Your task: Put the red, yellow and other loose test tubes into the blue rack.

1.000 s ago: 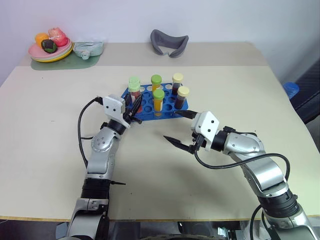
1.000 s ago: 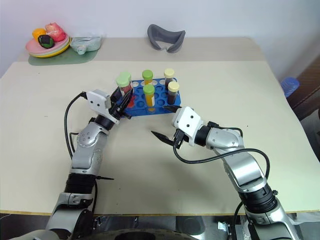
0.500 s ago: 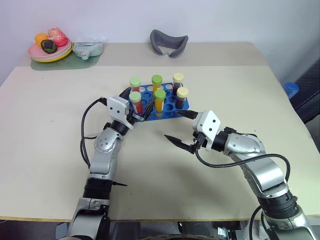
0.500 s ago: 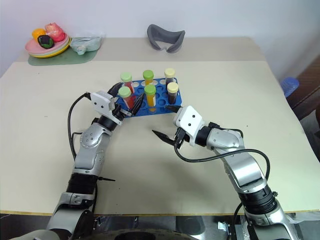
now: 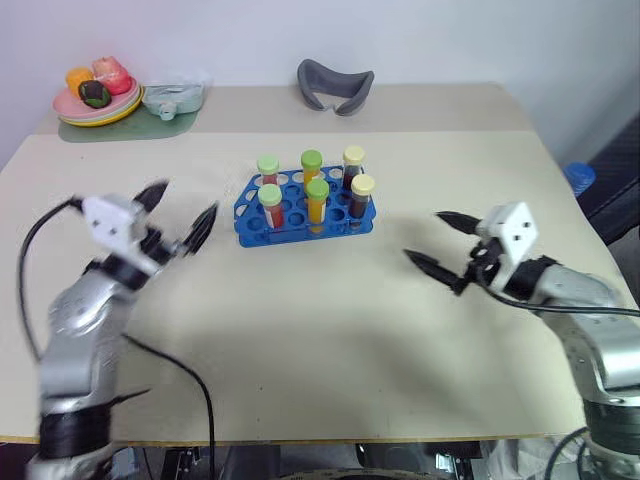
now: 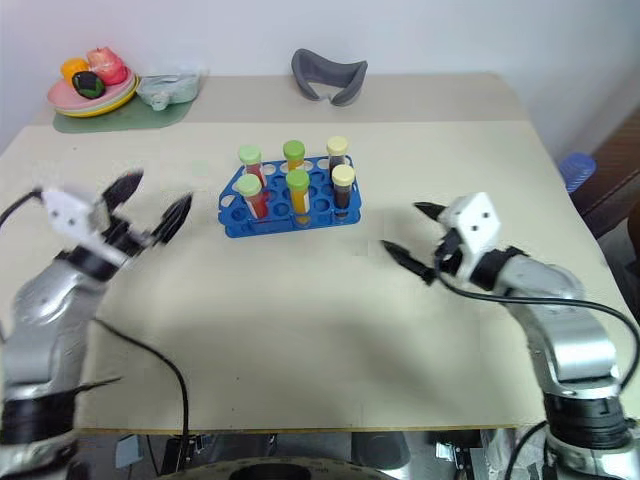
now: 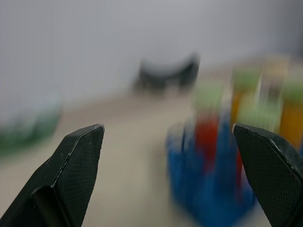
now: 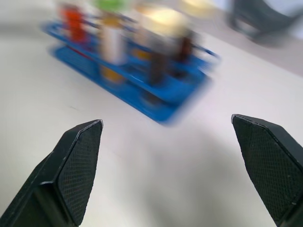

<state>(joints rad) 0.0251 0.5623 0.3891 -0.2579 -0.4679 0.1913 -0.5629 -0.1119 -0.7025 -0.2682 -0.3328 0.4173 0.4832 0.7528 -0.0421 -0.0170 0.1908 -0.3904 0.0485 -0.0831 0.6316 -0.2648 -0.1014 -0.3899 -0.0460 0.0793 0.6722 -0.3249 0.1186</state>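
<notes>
**All the tubes look to be in the rack**

Six tubes (image 5: 316, 200) stand upright in the blue rack (image 5: 300, 209), which sits in the middle of the desk (image 5: 300, 330), a bit nearer the far edge. I can see no loose tube lying on the desk, so the job looks done.

A second ago the left gripper (image 5: 180, 215) was at the rack, closed on a red tube with a green cap. Now that tube stands in the rack, and the gripper is wide open and empty, out toward the left edge. The right gripper (image 5: 438, 244) is also wide open and empty, and it has swung off toward the right edge.
</notes>
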